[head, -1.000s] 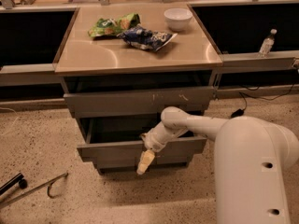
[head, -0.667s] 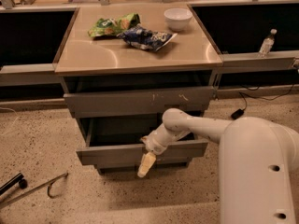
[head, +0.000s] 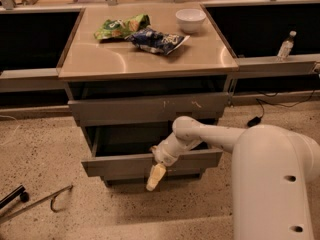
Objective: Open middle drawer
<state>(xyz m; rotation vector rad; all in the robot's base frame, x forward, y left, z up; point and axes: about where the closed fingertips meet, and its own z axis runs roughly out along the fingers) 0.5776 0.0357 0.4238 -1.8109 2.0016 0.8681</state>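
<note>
The middle drawer (head: 120,166) has a plain grey front and stands pulled partway out of the cabinet, its dark inside open above the panel. My gripper (head: 155,176) is at the top edge of that front, right of its centre, with its cream tip hanging down over the panel. My white arm (head: 215,136) reaches to it from the right. Above it is the taller grey drawer front with white scratches (head: 150,107), which is slightly out. A thin front (head: 150,178) shows just below the middle drawer.
On the cabinet top (head: 100,59) lie a green snack bag (head: 120,26), a blue snack bag (head: 157,40) and a white bowl (head: 190,19). A plastic bottle (head: 285,46) stands on the right ledge. A metal tool (head: 37,202) lies on the floor at left.
The middle drawer front has come a little further out toward the camera, and my gripper has moved slightly down and forward with it.
</note>
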